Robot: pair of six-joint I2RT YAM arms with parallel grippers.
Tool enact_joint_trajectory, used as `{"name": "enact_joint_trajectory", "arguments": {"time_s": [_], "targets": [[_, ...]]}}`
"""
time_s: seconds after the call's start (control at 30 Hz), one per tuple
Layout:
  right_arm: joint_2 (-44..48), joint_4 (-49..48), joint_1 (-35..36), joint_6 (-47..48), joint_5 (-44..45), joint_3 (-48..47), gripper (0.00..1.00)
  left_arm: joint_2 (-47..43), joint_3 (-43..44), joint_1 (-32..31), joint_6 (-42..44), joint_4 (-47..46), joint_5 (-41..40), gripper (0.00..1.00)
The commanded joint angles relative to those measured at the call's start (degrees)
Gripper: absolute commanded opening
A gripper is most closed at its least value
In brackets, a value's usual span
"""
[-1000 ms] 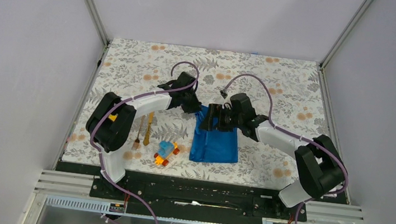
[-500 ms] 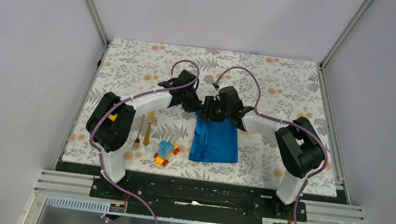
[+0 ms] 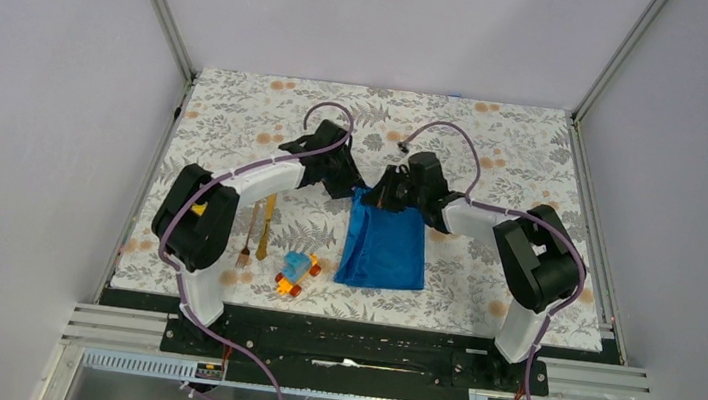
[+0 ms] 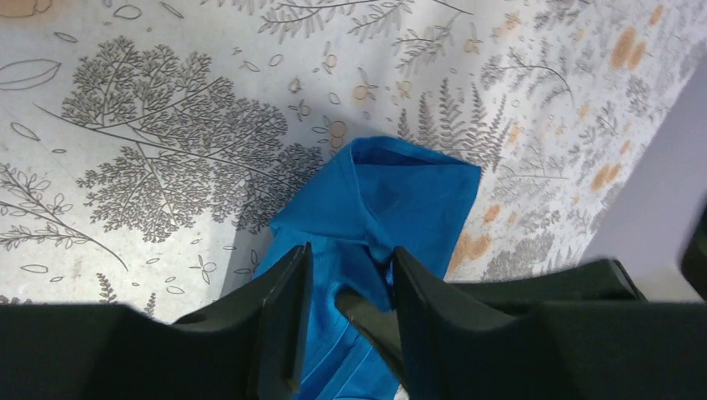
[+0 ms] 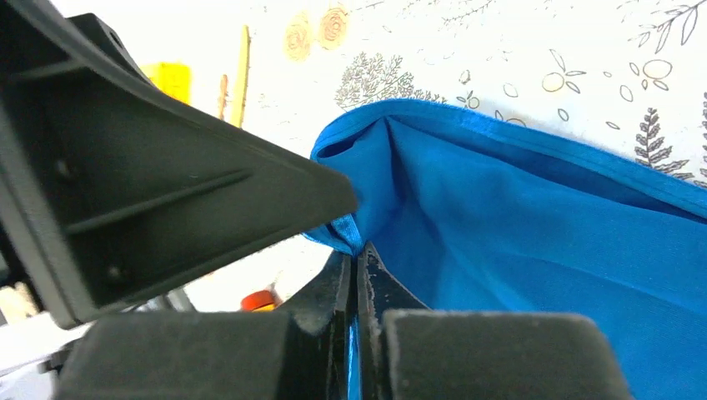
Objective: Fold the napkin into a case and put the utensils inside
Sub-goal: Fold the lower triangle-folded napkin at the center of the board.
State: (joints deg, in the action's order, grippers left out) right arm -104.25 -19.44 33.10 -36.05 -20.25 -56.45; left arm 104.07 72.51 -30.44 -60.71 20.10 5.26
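Within the last second my right gripper (image 5: 357,252) has closed tight on the far edge of the bright blue cloth napkin (image 3: 385,249). My left gripper (image 4: 348,260) has let go and now stands partly open astride the same fold. The napkin lies folded mid-worktop (image 3: 496,156), so I judge this a handover for the next fold, with the golden-orange fork (image 3: 247,238) and knife (image 3: 267,225) untouched to its left.

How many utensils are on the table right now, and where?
2. The fork and knife lie side by side left of the napkin, the knife nearer it. Another could be hidden under the napkin.
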Motion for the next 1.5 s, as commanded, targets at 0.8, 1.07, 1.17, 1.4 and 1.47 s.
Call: {"name": "enact_joint_trajectory", "arguments": {"time_s": [0.8,1.07,1.17,1.4,1.47], "targets": [[-9.3,-26.9,-18.7,-20.4,-26.7,13.0,0.0,4.4,-2.7,2.3,15.1,-20.5,17.7,0.57],[-11.1,-22.4,-18.8,-17.5,-26.5,11.1,0.0,6.6,-1.6,0.2,15.1,-22.3,17.1,0.45],[-11.3,-20.3,-18.8,-15.7,-26.0,9.4,0.01,7.2,-1.5,0.2,14.7,-21.8,17.0,0.47],[-7.7,-7.2,-18.5,-8.7,-22.0,6.3,0.32,5.1,-2.1,-1.1,16.6,-16.0,12.7,0.62],[-4.8,0.9,-18.5,-4.9,-19.1,5.4,0.43,2.4,-3.1,-1.9,19.1,-12.8,9.5,0.67]]}}
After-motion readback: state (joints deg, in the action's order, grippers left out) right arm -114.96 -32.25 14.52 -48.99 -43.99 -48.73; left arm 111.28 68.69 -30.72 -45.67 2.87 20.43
